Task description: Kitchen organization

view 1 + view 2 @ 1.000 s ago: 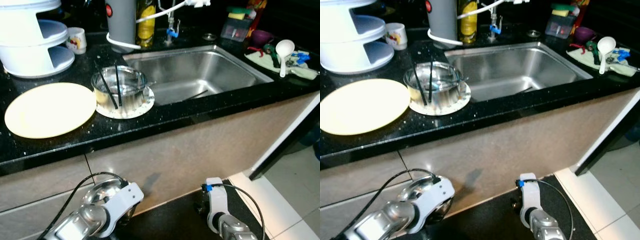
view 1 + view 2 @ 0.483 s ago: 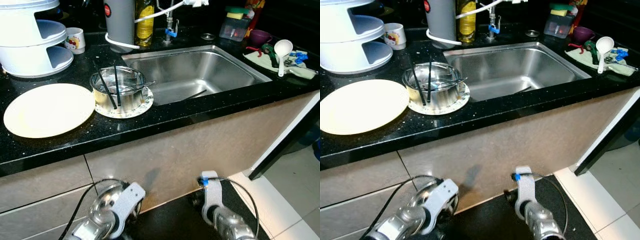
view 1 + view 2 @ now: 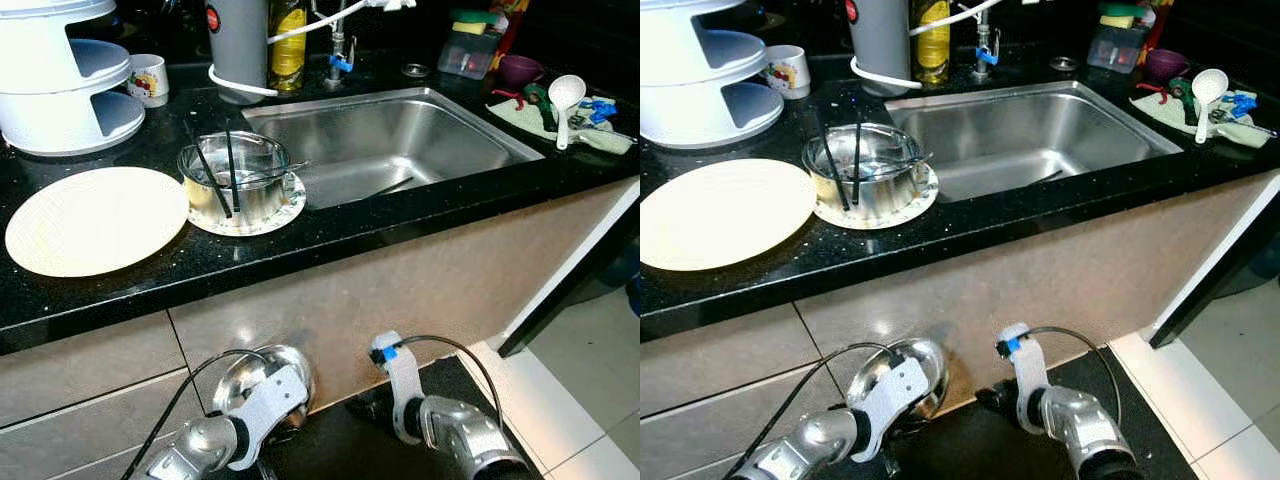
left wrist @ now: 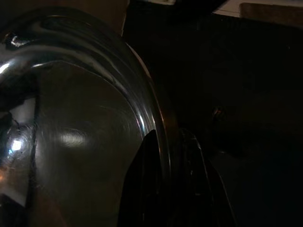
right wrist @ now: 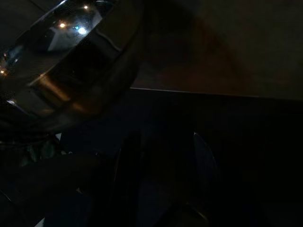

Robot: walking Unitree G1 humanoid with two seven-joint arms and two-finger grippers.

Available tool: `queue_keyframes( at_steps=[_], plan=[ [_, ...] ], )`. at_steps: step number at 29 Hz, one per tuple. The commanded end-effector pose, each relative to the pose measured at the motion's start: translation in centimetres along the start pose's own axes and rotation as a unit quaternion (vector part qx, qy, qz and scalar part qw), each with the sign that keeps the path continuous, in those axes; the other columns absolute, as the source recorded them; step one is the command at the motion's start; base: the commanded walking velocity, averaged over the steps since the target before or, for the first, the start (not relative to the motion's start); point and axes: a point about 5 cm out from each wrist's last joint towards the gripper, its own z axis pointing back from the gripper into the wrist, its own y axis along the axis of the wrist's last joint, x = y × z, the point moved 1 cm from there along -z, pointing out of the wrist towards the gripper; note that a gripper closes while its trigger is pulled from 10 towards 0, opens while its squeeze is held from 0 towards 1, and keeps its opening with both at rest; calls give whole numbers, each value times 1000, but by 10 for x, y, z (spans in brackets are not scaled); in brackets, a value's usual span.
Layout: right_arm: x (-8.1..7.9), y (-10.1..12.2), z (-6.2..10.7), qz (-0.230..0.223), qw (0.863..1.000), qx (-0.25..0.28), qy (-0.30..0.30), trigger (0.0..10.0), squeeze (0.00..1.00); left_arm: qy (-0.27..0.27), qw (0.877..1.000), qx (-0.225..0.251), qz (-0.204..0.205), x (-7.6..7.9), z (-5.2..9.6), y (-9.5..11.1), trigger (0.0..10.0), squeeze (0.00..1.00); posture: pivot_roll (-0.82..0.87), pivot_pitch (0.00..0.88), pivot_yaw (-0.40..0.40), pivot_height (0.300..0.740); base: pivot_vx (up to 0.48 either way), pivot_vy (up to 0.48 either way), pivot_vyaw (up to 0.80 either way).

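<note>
Raised since the earlier frame, steel bowl [image 3: 262, 375] is pinched by left gripper [image 4: 163, 156] at its thin, slippery rim; right gripper [image 5: 163, 161] is held apart, empty.

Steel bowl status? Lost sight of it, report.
Left claw shut on steel bowl rim, low before the cabinet front. Right claw open, beside bowl. Countertop above; pot and plate there.

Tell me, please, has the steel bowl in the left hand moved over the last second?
Yes. The steel bowl, held by the left hand, has moved mainly to the right along the cabinet front.
</note>
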Motion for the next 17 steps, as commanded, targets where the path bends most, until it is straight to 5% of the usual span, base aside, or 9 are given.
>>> queue_keyframes(
  at_steps=[1, 8, 17],
  plan=[
    [-2, -7, 0, 0, 1000, -16, 9, 10000, 0, -32, 999, 0, -27, 4, 7, -3, 0, 0, -107, 201, -53, 740, 0, 0, 0],
    [1, -12, 5, 3, 999, -39, 9, 10000, 0, -115, 989, 9, -94, 3, 28, 0, 0, 0, -101, 196, -56, 740, 0, 0, 0],
    [13, -7, 4, -54, 997, -38, -27, 10000, 0, -126, 962, -56, -234, -2, 18, -15, 0, 0, -88, 185, -53, 740, 0, 0, 0]
  ],
)
